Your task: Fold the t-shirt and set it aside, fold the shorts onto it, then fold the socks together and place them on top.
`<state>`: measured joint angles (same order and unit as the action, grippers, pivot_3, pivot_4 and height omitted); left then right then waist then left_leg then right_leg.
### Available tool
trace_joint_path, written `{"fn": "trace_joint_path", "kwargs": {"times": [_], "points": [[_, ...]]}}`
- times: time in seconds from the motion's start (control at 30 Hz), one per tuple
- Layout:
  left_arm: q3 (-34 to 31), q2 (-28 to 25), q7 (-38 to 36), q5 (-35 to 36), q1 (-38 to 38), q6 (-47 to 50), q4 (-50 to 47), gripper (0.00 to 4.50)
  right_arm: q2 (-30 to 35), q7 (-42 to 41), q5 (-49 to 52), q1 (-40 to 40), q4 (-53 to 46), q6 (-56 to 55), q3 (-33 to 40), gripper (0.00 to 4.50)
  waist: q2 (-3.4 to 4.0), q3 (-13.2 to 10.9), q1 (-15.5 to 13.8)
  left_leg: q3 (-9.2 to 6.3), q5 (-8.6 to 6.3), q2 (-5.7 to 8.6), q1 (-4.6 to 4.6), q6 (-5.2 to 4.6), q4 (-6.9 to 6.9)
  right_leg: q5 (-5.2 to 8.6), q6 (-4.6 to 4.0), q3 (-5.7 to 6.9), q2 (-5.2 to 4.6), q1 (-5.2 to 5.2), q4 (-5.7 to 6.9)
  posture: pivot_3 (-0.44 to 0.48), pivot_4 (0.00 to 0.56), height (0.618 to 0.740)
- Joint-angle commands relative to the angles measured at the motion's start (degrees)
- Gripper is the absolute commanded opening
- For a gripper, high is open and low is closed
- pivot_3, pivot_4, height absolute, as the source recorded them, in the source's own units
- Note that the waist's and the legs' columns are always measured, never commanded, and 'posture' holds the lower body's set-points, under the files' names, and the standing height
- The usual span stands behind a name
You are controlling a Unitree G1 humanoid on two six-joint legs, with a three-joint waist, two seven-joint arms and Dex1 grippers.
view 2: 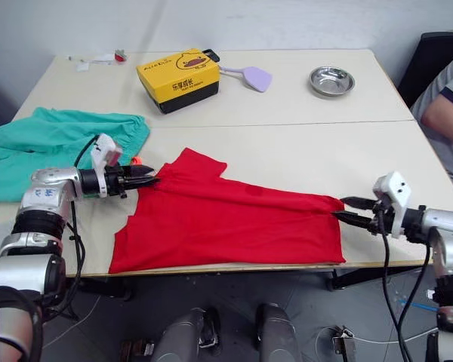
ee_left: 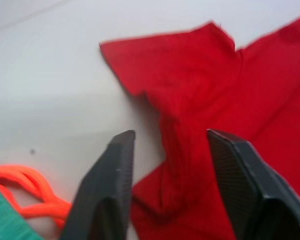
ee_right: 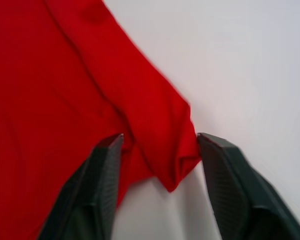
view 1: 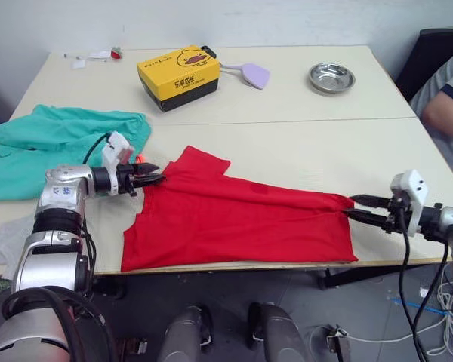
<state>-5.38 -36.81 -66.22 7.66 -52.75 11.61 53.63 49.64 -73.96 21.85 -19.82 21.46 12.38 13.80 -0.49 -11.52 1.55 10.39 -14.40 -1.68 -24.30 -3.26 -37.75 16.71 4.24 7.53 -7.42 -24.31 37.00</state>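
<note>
The red t-shirt (view 1: 234,219) lies lengthwise across the table's (view 1: 302,98) near edge, one end at each arm: left gripper (view 1: 152,179) and right gripper (view 1: 357,208) both straddle cloth, fingers parted, nothing clamped.

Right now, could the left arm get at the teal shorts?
Probably yes: the shorts lie on the table just beside the left gripper, with nothing between; its open jaws currently straddle the red t-shirt.

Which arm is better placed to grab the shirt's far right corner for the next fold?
Right. The right gripper is open with the t-shirt's corner between its fingers; the left gripper is at the shirt's opposite end.
</note>
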Motion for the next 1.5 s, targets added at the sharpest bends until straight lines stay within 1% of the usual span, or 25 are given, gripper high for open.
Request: {"fn": "trace_joint_path", "kwargs": {"times": [0.03, 0.07, 0.1, 0.27, 0.33, 0.47, 0.6, 0.7, 0.8, 0.83, 0.93, 1.0, 1.07, 1.2, 1.27, 1.37, 1.5], "points": [[-0.57, 0.78, 1.32, 1.34, -6.24, 6.78, 1.41, 3.57, 1.52, -0.52, 3.42, 1.05, -4.12, 0.23, 3.81, 3.82, -0.04, -0.01, -0.14, -0.03, 0.00, 0.00, 0.00, -0.01, -0.01, 0.00, 0.00, 0.02, 0.00, 0.02, 0.01, 0.000, 0.150, 0.740], [0.42, 1.61, 2.17, 0.24, -7.77, 7.47, 3.24, 3.83, 1.47, -0.32, 3.68, 1.17, -4.52, 0.52, 4.00, 4.11, -0.04, -0.02, -0.24, -0.05, -0.01, 0.01, 0.00, -0.01, -0.03, 0.00, 0.00, 0.04, 0.00, 0.05, 0.00, 0.000, 0.150, 0.740], [1.24, 2.61, 4.03, -0.96, -9.34, 7.96, 5.45, 4.19, 1.30, -0.03, 3.73, 1.14, -4.79, 0.54, 4.01, 4.48, -0.05, -0.01, -0.31, -0.08, -0.01, 0.02, 0.00, -0.02, -0.06, 0.00, 0.00, 0.07, -0.01, 0.08, -0.01, 0.000, 0.150, 0.740], [2.14, 7.29, 11.53, -3.63, -14.49, 6.68, 14.07, 4.19, 0.26, 1.18, 4.32, 1.16, -7.18, 1.30, 3.37, 4.48, -0.05, -0.01, -0.11, -0.10, -0.09, 0.03, 0.01, -0.12, -0.15, 0.01, 0.02, 0.08, -0.02, 0.16, -0.03, 0.000, 0.150, 0.740], [1.98, 8.58, 13.41, -4.17, -15.61, 6.09, 15.99, 4.19, 0.08, 1.56, 4.55, 1.43, -8.17, 1.62, 3.35, 4.48, -0.10, -0.05, 0.07, -0.11, -0.10, 0.01, 0.00, -0.10, -0.15, 0.01, 0.03, 0.08, 0.00, 0.15, -0.03, 0.000, 0.150, 0.740], [2.32, 11.70, 19.40, -6.16, -17.22, 3.90, 19.16, 4.19, -0.22, 2.56, 5.29, 2.65, -10.65, 2.41, 3.85, 4.48, -0.16, -0.08, -0.02, -0.13, -0.10, -0.01, 0.01, -0.09, -0.15, 0.01, 0.03, 0.08, -0.01, 0.14, -0.01, 0.000, 0.150, 0.740], [2.61, 13.46, 20.82, -7.55, -17.56, 2.34, 20.49, 4.19, -0.39, 3.72, 5.96, 4.56, -13.01, 3.06, 4.48, 4.48, -0.17, -0.09, -0.14, -0.13, -0.13, 0.03, 0.00, -0.12, -0.17, 0.01, 0.03, 0.08, -0.05, 0.15, -0.03, 0.000, 0.150, 0.740], [2.68, 14.37, 21.37, -8.20, -17.34, 0.99, 20.83, 3.58, -0.49, 4.69, 6.43, 5.83, -14.20, 3.09, 4.77, 4.50, -0.17, -0.08, -0.25, -0.13, -0.13, 0.03, 0.00, -0.12, -0.18, 0.01, 0.03, 0.08, -0.07, 0.16, -0.03, 0.000, 0.150, 0.740], [2.41, 14.81, 21.46, -8.52, -16.69, -1.11, 20.95, 2.63, -0.58, 5.52, 6.76, 6.80, -15.04, 2.92, 4.82, 4.50, -0.18, -0.08, -0.27, -0.13, -0.14, 0.03, 0.00, -0.13, -0.19, 0.01, 0.03, 0.08, -0.07, 0.16, -0.03, 0.000, 0.150, 0.740], [2.05, 14.89, 21.41, -8.33, -16.52, -1.97, 20.93, 2.26, -0.58, 5.70, 6.82, 7.01, -15.19, 2.84, 4.79, 4.50, -0.17, -0.08, -0.28, -0.14, -0.15, 0.03, 0.00, -0.13, -0.20, 0.01, 0.03, 0.09, -0.07, 0.16, -0.02, 0.000, 0.150, 0.740], [-0.67, 14.74, 21.70, -6.10, -16.06, -3.74, 20.91, 1.30, -0.53, 6.01, 6.77, 7.39, -15.48, 2.45, 4.53, 4.50, -0.18, -0.09, -0.20, -0.13, -0.15, 0.03, 0.00, -0.13, -0.20, 0.01, 0.03, 0.08, -0.07, 0.16, -0.03, 0.000, 0.150, 0.740], [-1.25, 14.08, 21.02, -5.94, -15.34, -5.11, 20.77, 0.58, -0.61, 6.28, 6.68, 7.41, -15.54, 2.28, 4.30, 4.50, -0.18, -0.09, -0.13, -0.13, -0.15, 0.02, 0.00, -0.13, -0.20, 0.01, 0.03, 0.09, -0.07, 0.16, -0.03, 0.000, 0.150, 0.740], [-2.40, 13.67, 19.47, -5.12, -14.81, -6.82, 20.42, 0.03, -0.68, 6.44, 6.60, 7.32, -15.48, 2.16, 4.12, 4.50, -0.18, -0.09, -0.11, -0.14, -0.16, 0.02, 0.00, -0.13, -0.20, 0.01, 0.03, 0.09, -0.06, 0.16, -0.03, 0.000, 0.150, 0.740], [-5.19, 12.19, 14.51, -2.48, -13.62, -14.10, 18.53, 0.03, -1.06, 6.50, 6.12, 6.99, -14.91, 1.25, 3.59, 4.50, -0.18, -0.09, -0.02, -0.14, -0.16, -0.01, 0.00, -0.12, -0.19, 0.01, 0.03, 0.10, -0.04, 0.15, -0.03, 0.000, 0.150, 0.740], [-6.04, 11.17, 11.10, -1.44, -12.97, -15.61, 18.10, 0.03, -1.45, 6.33, 6.09, 6.68, -14.74, 0.51, 3.49, 4.50, -0.18, -0.09, -0.03, -0.14, -0.16, 0.00, 0.00, -0.11, -0.19, 0.01, 0.03, 0.11, -0.04, 0.16, -0.03, 0.000, 0.150, 0.740], [-6.78, 9.59, 3.99, 0.10, -11.25, -17.73, 16.35, 0.03, -2.17, 6.23, 6.06, 5.87, -14.60, -0.95, 3.41, 4.50, -0.18, -0.09, -0.01, -0.13, -0.16, 0.01, 0.00, -0.12, -0.19, 0.01, 0.03, 0.11, -0.04, 0.16, -0.04, 0.000, 0.150, 0.740], [-5.40, 7.23, -5.08, 0.01, -6.72, -23.22, 13.22, 0.03, -1.93, 5.54, 5.22, 4.95, -13.27, -2.00, 2.71, 4.50, -0.17, -0.08, 0.03, -0.13, -0.17, 0.01, 0.00, -0.11, -0.19, 0.01, 0.02, 0.11, -0.02, 0.16, -0.04, 0.000, 0.150, 0.740]]}}
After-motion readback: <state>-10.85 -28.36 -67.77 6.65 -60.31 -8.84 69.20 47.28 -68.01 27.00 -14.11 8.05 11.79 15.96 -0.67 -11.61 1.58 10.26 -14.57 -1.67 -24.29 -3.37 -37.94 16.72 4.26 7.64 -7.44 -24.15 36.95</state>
